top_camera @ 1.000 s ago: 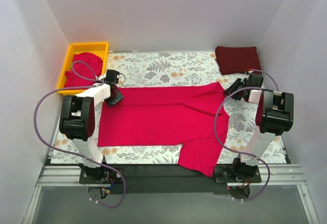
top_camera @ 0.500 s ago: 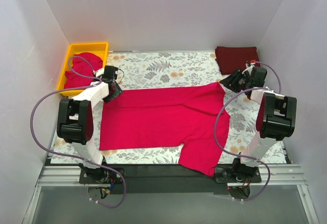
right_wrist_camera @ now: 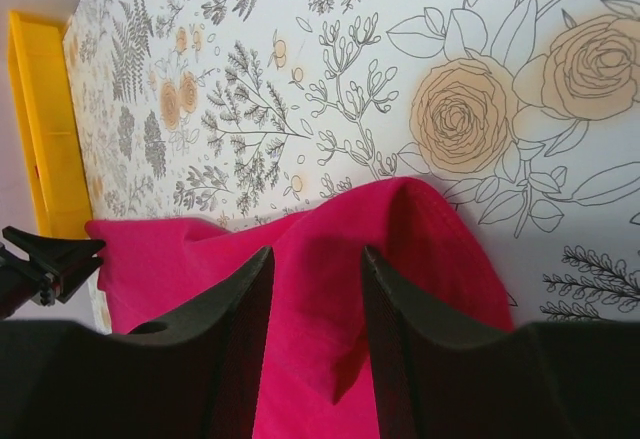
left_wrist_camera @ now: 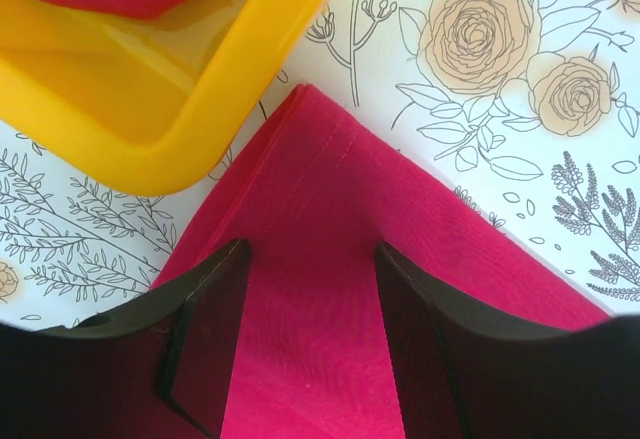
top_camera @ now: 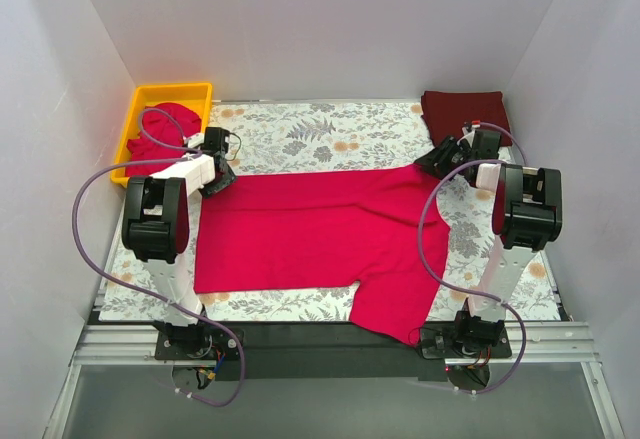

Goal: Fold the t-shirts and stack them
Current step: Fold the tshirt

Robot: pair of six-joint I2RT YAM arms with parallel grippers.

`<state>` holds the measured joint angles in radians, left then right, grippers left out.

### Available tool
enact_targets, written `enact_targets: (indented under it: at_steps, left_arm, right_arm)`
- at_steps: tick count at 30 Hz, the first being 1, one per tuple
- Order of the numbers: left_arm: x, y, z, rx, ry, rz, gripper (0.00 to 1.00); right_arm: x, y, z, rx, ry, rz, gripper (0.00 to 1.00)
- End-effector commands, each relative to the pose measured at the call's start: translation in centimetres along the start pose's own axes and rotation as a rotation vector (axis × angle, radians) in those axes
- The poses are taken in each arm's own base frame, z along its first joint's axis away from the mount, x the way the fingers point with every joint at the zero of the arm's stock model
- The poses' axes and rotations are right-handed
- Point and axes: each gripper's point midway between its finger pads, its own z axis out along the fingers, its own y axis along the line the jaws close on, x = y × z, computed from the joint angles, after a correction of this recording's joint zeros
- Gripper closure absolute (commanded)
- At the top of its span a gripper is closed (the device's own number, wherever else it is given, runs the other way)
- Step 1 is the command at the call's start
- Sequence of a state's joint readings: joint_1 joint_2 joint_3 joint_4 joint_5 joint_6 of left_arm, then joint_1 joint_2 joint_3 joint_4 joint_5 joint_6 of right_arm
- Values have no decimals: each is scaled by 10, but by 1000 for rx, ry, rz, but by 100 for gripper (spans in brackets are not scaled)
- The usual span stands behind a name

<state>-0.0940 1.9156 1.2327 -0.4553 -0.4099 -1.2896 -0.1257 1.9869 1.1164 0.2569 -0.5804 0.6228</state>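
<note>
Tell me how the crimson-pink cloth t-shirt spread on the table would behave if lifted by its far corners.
Probably floppy: the crimson-pink cloth t-shirt lies flat yet humps into a fold at the right gripper. Likely light, sagging between held corners. Its layered edge by the left gripper may separate unless pinched together.

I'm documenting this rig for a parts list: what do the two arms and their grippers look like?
Both match: the left arm and right arm have white links with bulky black joint housings, each trailed by a looping lilac cable. The left gripper and right gripper carry flat black tapered fingers.
</note>
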Motion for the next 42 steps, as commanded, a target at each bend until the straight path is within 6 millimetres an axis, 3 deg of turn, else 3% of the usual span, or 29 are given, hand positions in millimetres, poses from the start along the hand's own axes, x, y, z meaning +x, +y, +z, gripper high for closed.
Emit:
enact_targets:
  at_steps: [1, 10, 20, 23, 25, 26, 31, 42]
  left_arm:
    - [-1, 8, 9, -40, -4, 6, 48]
    - [4, 13, 12, -57, 10, 12, 49]
    - [4, 14, 11, -56, 10, 15, 49]
    - [5, 14, 13, -61, 12, 16, 49]
    - [7, 15, 14, -65, 16, 17, 50]
    - [7, 15, 15, -66, 18, 18, 50]
    - [11, 27, 20, -109, 40, -2, 54]
    - [18, 37, 26, -150, 84, -23, 55]
  right_arm:
    - [-9, 6, 2, -9, -27, -7, 53]
    - [-13, -10, -9, 90, -94, -17, 55]
    - [-15, -2, 0, 33, -63, -24, 55]
    - [-13, 0, 4, 19, -53, -19, 60]
    - [-15, -3, 5, 27, -62, -8, 72]
    - [-16, -3, 4, 32, -67, -9, 73]
    - [-22, -18, -2, 85, -105, -2, 97]
    - [-38, -34, -23, 131, -182, 5, 99]
